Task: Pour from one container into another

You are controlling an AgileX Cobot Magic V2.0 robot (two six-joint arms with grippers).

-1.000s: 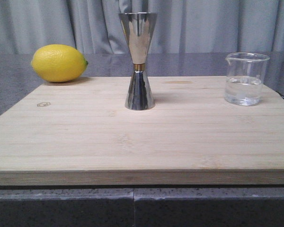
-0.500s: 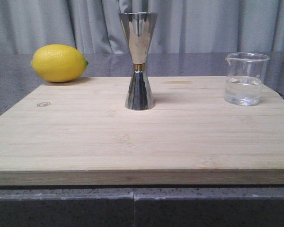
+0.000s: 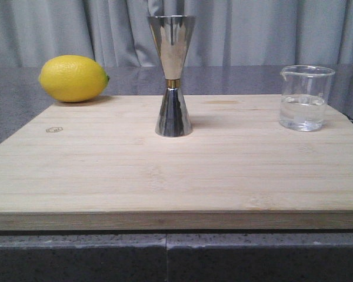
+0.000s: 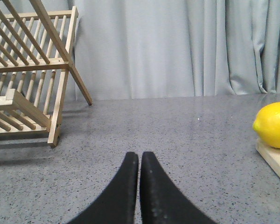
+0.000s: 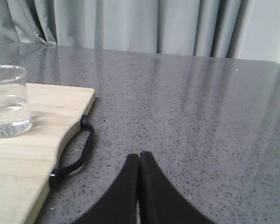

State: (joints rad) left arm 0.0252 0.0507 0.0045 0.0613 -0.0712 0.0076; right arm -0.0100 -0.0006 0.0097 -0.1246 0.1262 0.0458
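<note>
Two grippers, left [image 4: 139,161] and right [image 5: 139,161], low over the grey tabletop [image 5: 200,107], jaws together, empty. Bamboo cutting board [image 3: 165,170]: steel jigger [image 3: 173,76] upright, centre, toward far edge; glass beaker [image 3: 305,98], part-filled with clear liquid, far right corner. Lemon [image 3: 73,78] at far left corner. Wooden dish rack [image 4: 28,74] beyond.

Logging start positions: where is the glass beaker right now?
In the front view the glass beaker stands on the wooden board's far right corner, well right of the steel jigger, untouched.
</note>
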